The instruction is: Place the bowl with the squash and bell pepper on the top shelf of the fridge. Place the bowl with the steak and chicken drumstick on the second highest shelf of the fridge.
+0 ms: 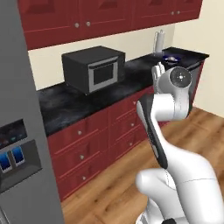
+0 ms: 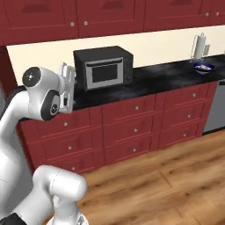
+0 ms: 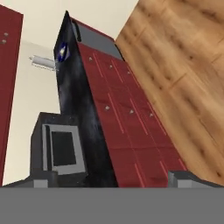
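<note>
A: With the white arm folded up high by the black speckled counter (image 1: 74,103), where's the two-finger gripper (image 2: 67,85)?
B: Raised near counter height, just left of the dark grey microwave (image 2: 103,67) in the right base view. In the hand view its finger tips sit far apart at the two bottom corners, so jaws spread wide, nothing between them. Empty.
A: Task items?
B: One blue-rimmed bowl (image 2: 203,67) sits at the far end of the counter, near the white paper-towel roll (image 2: 199,46) on its upright holder. Also visible from the left base view (image 1: 171,57) and as a small blue spot in the hand view (image 3: 62,52). Blue rim suggests the meat bowl; contents too small to tell steak from drumstick.
A: White bowl with squash and pepper?
B: Can't pick it out, skip it.
A: Fridge?
B: Grey fridge door (image 1: 24,144) with a dispenser panel fills the left edge of the left base view. Closed, so shelves are hidden.
A: Why the arm pose?
B: My guess: tucked and lifted clear of the counter for driving, well apart from the bowl. Hand camera is rolled, hence the tilted red drawer fronts (image 3: 127,127) and wood floor (image 3: 183,65).
A: Stage?
B: Early, I'd say. Nothing grasped, bowl far off, door shut. Next likely means closing that distance first.
</note>
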You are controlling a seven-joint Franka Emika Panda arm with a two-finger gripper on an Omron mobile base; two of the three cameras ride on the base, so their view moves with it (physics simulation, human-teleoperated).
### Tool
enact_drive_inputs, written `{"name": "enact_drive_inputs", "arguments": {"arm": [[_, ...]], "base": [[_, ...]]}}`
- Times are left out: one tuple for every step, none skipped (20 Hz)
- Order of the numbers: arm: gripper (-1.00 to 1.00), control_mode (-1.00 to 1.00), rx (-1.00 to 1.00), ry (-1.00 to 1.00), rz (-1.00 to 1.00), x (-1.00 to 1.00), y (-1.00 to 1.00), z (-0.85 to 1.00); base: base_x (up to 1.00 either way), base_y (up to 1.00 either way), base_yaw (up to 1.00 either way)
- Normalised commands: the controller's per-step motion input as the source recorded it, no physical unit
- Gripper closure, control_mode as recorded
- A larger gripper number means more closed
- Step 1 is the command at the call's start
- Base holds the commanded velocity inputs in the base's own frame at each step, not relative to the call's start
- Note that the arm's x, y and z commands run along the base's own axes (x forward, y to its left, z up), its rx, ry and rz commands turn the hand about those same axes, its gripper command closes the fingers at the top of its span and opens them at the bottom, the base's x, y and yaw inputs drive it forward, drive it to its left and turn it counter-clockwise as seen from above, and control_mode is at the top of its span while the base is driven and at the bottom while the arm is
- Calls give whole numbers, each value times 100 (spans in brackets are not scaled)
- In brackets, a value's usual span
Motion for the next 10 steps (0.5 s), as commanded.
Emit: {"name": "enact_drive_inputs", "arguments": {"arm": [[-100, 100, 0, 0, 0, 0, 0, 0], [-100, 100, 0, 0, 0, 0, 0, 0], [-100, 100, 0, 0, 0, 0, 0, 0], [-100, 100, 0, 0, 0, 0, 0, 0], [-100, 100, 0, 0, 0, 0, 0, 0], [-100, 100, 0, 0, 0, 0, 0, 0], [-100, 100, 0, 0, 0, 0, 0, 0], [-100, 100, 0, 0, 0, 0, 0, 0], [-100, 100, 0, 0, 0, 0, 0, 0], [-100, 100, 0, 0, 0, 0, 0, 0]], "base": [[78, -100, -36], [97, -100, -31], [100, -100, -24], [100, -100, -22], [100, -100, -18], [100, -100, -12], [100, -100, -8], [100, -100, -6], [100, -100, -3], [100, -100, -7]]}}
